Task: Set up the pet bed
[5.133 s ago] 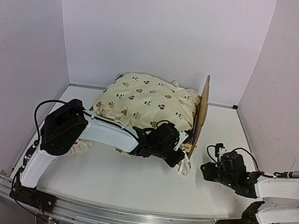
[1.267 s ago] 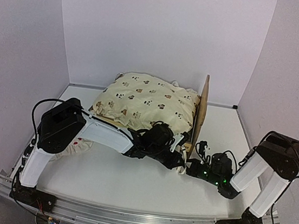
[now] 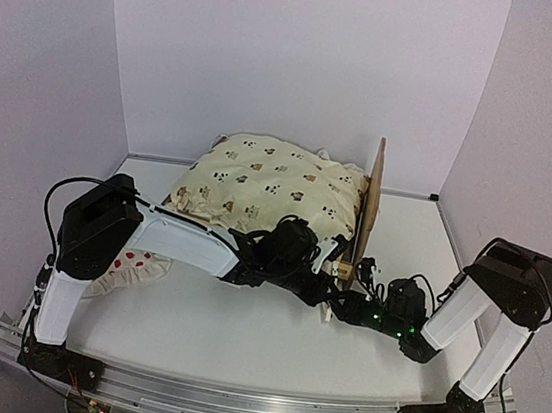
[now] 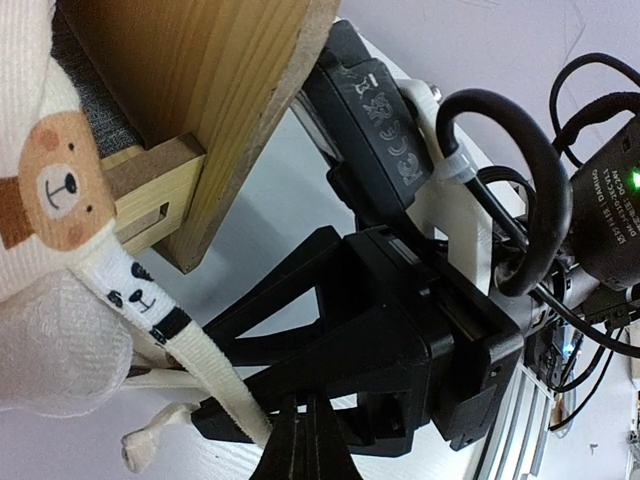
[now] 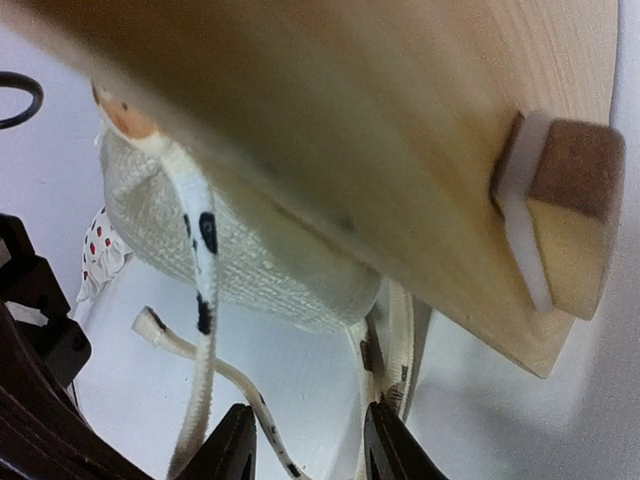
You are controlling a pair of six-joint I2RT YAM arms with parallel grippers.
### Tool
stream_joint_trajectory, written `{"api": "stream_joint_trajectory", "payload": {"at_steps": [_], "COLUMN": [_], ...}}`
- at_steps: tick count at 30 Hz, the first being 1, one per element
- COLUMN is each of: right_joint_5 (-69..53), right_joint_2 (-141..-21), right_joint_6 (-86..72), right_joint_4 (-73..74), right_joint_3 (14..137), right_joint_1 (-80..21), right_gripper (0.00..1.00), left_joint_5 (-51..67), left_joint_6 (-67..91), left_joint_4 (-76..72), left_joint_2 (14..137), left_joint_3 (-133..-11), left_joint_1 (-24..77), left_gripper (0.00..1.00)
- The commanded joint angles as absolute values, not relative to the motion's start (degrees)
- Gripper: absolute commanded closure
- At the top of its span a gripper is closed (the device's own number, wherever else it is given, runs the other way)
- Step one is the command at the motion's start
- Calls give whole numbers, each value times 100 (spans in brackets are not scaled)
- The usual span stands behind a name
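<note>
The pet bed (image 3: 368, 208) meets both pincers at its headboard's near corner: left pincer (image 4: 305, 445) clenched on a quilt tie (image 4: 160, 310), right pincer (image 5: 308, 440) released beside loose ties. The bed sits centre-back on the desk (image 3: 240, 338), quilt (image 3: 269, 181) on top. Likely fastening the quilt; next needs a clean pinch on a tie.

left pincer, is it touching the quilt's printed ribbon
Touching. The left wrist view shows the taut printed ribbon ending between the tips of the shut left pincer.

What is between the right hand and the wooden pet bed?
In the right wrist view, the cream quilt's corner and its printed ties hang between the right hand and the pet bed.
</note>
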State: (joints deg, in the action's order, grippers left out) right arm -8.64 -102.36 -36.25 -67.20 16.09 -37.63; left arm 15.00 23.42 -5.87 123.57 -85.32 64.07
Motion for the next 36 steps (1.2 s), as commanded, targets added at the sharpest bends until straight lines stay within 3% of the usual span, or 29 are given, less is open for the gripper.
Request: {"api": "stream_joint_trajectory", "payload": {"at_steps": [1,6,10,13,17,21,28,36], "right_joint_5": [-1414,-1395,-1371,-1221,-840,-433,-217,402], "right_joint_2": [-10375,-10447,-10442,-10329,-10036,-9689,-9362,-8991], "right_joint_6": [-3319,-3283,-3281,-3297,-3378,-3513,-3816,-4332], "right_joint_4": [-6847,-6847,-6854,-6847,-6838,-6787,-6767,-6543], "right_joint_3": [1807,1845,1832,1726,1452,1156,926,672], "right_joint_1": [-3799,-3799,-3801,-3798,-3799,-3798,-3798,-3800], "right_gripper": [63,87,100,100,100,100,100,100], "left_joint_5": [1581,1582,1551,1448,1037,599,-274,-196], "left_joint_6": [2259,2259,2249,2179,2002,1718,1104,38], "left_joint_4": [-680,-661,-637,-548,-350,0,773,860], "left_joint_2": [12095,12086,12069,12019,11801,11535,11556,12050], "left_joint_3": [-8674,-8675,-8651,-8599,-8379,-8218,-8217,-8408], "left_joint_1": [6425,6425,6425,6425,6425,6423,6425,6425], "left_gripper": [100,100,100,96,77,64,62,63]}}
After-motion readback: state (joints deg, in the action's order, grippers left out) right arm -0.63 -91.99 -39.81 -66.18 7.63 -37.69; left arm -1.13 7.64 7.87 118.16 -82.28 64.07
